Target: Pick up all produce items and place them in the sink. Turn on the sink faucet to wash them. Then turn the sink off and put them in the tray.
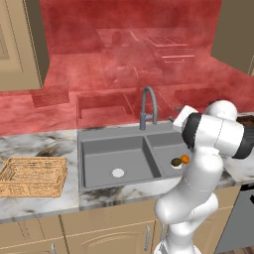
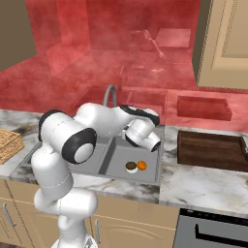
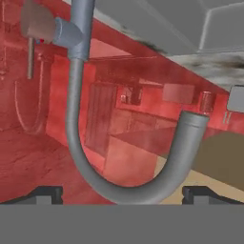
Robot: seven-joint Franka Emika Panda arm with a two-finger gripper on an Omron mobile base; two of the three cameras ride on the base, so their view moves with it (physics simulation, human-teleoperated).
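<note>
The produce items point(image 2: 136, 166) lie touching in the right basin of the sink point(image 1: 99, 149), at six o'clock from our released gripper point(image 3: 122, 194) by the sink faucet point(image 3: 76, 119).

The white arm covers the right end of the sink point(image 1: 114, 149) in the left base view, and much of its left basin in the right base view. The faucet point(image 2: 111, 96) shows there just as an arch above the arm; its base and lever are hidden. The tray point(image 2: 8, 143) is cut by the left edge. The claw's point(image 3: 122, 194) tips barely rise into the hand view.
</note>
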